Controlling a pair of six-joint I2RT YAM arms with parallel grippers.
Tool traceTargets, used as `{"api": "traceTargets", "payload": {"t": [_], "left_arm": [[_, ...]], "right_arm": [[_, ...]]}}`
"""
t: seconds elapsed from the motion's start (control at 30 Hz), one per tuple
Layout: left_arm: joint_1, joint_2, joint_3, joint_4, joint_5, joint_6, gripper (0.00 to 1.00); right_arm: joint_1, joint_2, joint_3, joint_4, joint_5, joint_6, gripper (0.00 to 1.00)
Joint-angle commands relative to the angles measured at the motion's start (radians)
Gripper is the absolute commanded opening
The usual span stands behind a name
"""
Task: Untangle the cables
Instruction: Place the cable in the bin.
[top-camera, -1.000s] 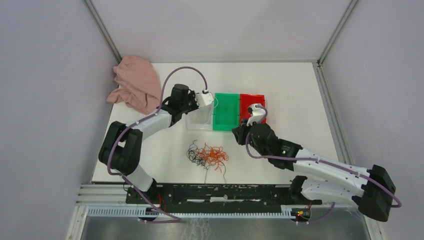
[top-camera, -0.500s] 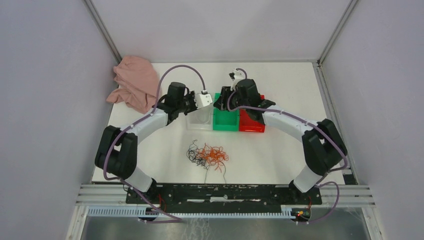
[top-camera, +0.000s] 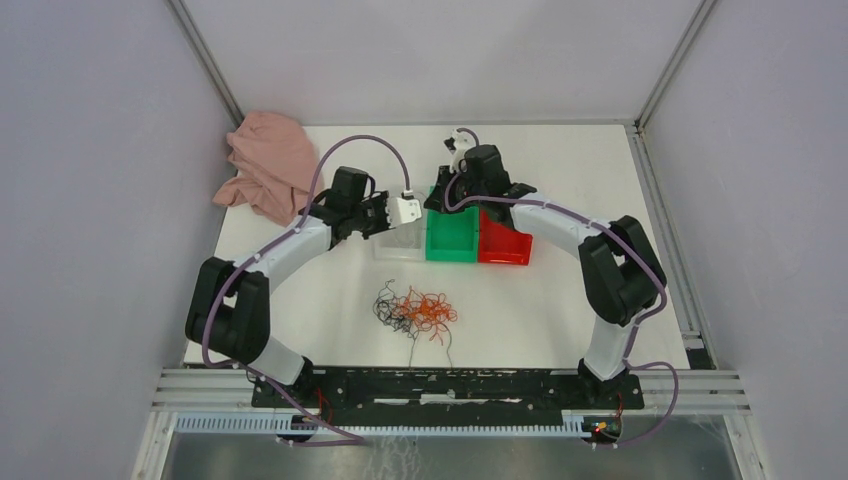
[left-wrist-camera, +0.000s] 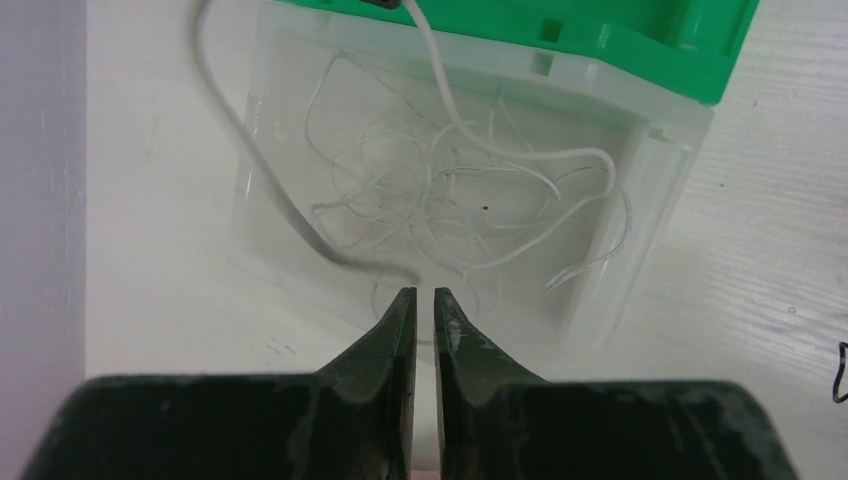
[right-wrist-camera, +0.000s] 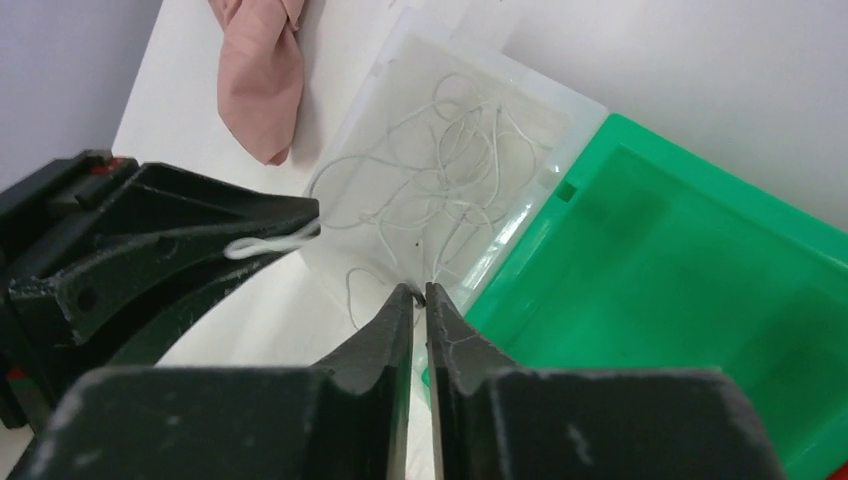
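the left gripper (left-wrist-camera: 417, 293) has its jaws drawn almost together, with only a thin slit between them. a white strand (right-wrist-camera: 265, 243) loops off its tip in the right wrist view, and whether it is pinched or merely draped cannot be told. the right gripper (right-wrist-camera: 419, 290) shows the same narrow slit with nothing clearly in it. both tips hang close together over the clear bin (left-wrist-camera: 650, 190), where loose white wires (left-wrist-camera: 450, 190) lie curled. the likely trouble starts there: a hair-thin strand clinging to a finger would ride out of the bin when that arm lifts, and two grippers this near each other could knock fingers or snag the same loop. the right arm lies across the green bin (right-wrist-camera: 690, 280) and the red bin (top-camera: 505, 245), so a careless sweep could shove either one. the cables (top-camera: 417, 312), an orange and black wad, sit near the front middle of the table (top-camera: 580, 180), well apart from both grippers; tugging one strand may drag the whole wad. a pink cloth (top-camera: 268, 170) lies at the far left corner, out of the path.
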Motion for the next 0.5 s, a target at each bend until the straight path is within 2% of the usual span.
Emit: {"api": "traceTargets", "payload": {"t": [0.0, 0.2, 0.3, 0.4, 0.47], "left_arm": [[0.010, -0.020, 0.048, -0.075, 0.060, 0.054, 0.20], [0.022, -0.066, 0.026, -0.115, 0.091, 0.051, 0.46], [0.041, -0.107, 0.031, -0.160, 0.119, 0.046, 0.57], [0.080, -0.159, 0.074, -0.212, 0.170, -0.021, 0.66], [0.126, -0.185, 0.118, -0.246, 0.211, -0.072, 0.69]], "right_arm": [[-0.001, 0.015, 0.033, 0.077, -0.023, 0.036, 0.09], [0.008, 0.047, 0.050, 0.106, -0.013, 0.093, 0.00], [0.033, 0.067, 0.075, 0.057, 0.059, 0.070, 0.00], [0.074, 0.097, 0.119, -0.021, 0.148, 0.029, 0.00], [0.101, 0.113, 0.143, -0.067, 0.216, 0.003, 0.00]]}}
